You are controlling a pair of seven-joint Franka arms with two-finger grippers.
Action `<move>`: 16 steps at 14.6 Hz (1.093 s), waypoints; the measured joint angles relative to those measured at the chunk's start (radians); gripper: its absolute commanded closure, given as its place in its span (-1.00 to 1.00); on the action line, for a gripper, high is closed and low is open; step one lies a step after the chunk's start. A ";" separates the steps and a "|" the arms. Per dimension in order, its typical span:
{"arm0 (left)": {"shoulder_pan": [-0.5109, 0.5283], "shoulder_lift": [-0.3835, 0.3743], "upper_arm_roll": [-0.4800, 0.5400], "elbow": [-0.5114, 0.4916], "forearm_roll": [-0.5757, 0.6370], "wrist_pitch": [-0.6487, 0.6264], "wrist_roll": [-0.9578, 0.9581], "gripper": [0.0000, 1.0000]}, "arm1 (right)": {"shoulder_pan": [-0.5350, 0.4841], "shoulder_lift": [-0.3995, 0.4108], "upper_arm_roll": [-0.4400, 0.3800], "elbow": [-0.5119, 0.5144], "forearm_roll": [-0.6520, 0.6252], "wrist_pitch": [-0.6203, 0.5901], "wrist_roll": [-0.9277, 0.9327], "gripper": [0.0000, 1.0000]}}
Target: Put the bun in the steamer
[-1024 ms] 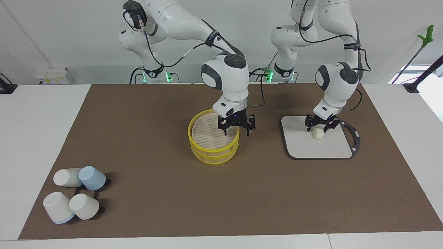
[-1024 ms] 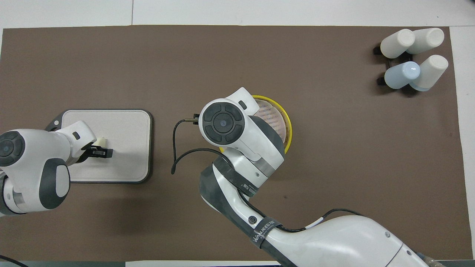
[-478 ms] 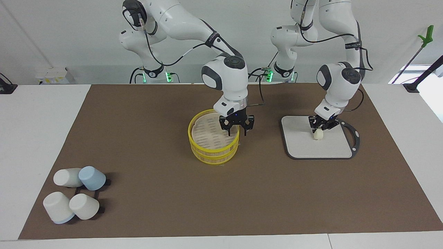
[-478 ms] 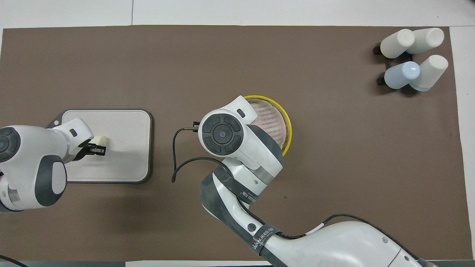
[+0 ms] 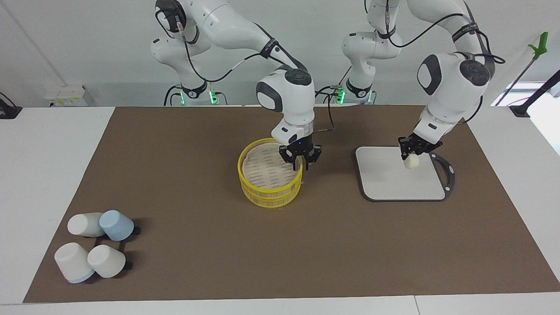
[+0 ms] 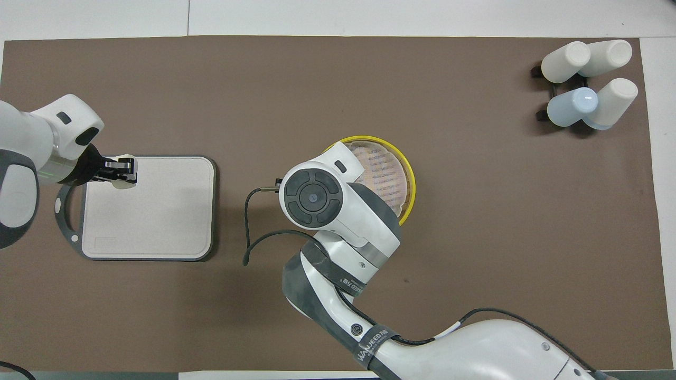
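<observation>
The left end effector (image 5: 410, 153) is closed on the bun (image 5: 411, 162), held just above the grey board (image 5: 393, 181) for carrying. The right end effector (image 5: 300, 161) sits at the steamer (image 5: 270, 183) rim, probably to steady it; it is partly open and closing.

Left gripper (image 5: 410, 154) raised, wrist tilted, fingers pinched on bun (image 5: 410, 162). Right gripper (image 5: 300, 162) pointing down, fingertips partly apart.

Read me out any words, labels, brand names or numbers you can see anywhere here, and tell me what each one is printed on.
"WANJEED": on the dark strap around the right arm's white forearm, overhead view; the last letters are uncertain, and the smaller print beside it is too small to read.
Dark strap higher up the same arm: lettering unreadable.
Nothing else legible.
</observation>
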 measured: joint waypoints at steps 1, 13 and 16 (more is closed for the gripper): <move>-0.005 0.000 -0.001 0.058 -0.006 -0.066 -0.009 0.41 | -0.001 0.000 0.000 -0.003 0.000 0.000 0.000 0.72; -0.010 -0.002 -0.038 0.142 -0.020 -0.151 -0.070 0.38 | -0.078 -0.033 -0.005 0.199 0.000 -0.358 -0.185 1.00; -0.134 0.021 -0.048 0.136 -0.025 -0.060 -0.274 0.38 | -0.202 -0.108 -0.006 0.214 0.003 -0.533 -0.424 1.00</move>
